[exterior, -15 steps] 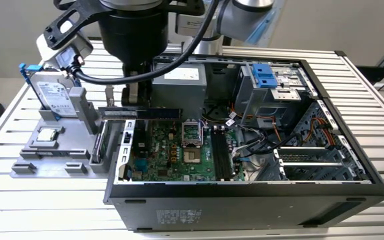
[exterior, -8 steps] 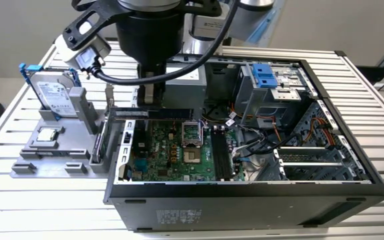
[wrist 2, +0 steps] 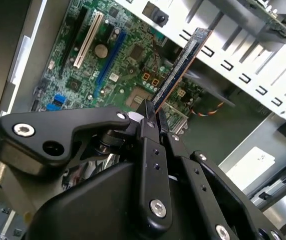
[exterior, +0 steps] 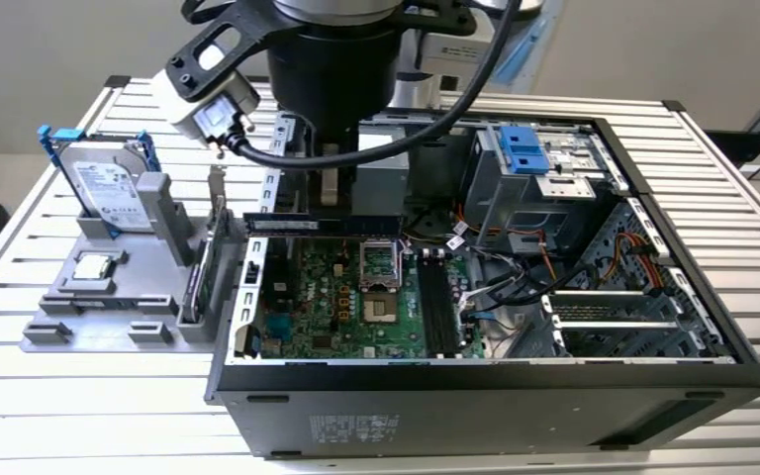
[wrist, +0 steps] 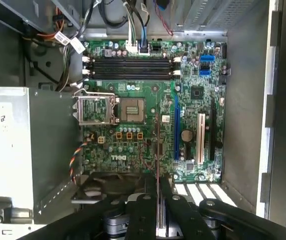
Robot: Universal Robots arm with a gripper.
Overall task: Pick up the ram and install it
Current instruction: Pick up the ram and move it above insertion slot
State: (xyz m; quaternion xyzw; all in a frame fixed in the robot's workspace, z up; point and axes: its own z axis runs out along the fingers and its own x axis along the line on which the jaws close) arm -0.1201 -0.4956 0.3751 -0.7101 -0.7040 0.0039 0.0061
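Fingers (wrist 2: 150,150) are clamped on the ram (wrist 2: 180,65), pinching its two flat faces near the middle, so the stick juts out past the tips on both sides. In the exterior view the ram (exterior: 321,225) sits just left of the frame's centre, lying level and on edge under the arm. It hangs over the upper part of the motherboard (exterior: 340,297) inside the open computer case (exterior: 486,396), which stands on the slatted worktop (exterior: 90,416). The first wrist view looks along the ram (wrist: 157,145) edge-on, as a thin line over the board, well apart from the black memory slots (wrist: 130,67).

As a judgement, the stick is light and stiff but fragile. Its thin board would flex or crack under a sideways load, and its chips and contact edge should not be squeezed or scraped. A hold across the flat faces, clear of the contact edge, suits it, and a grip near the middle leaves only a short lever that could twist in the fingers if either end catches.
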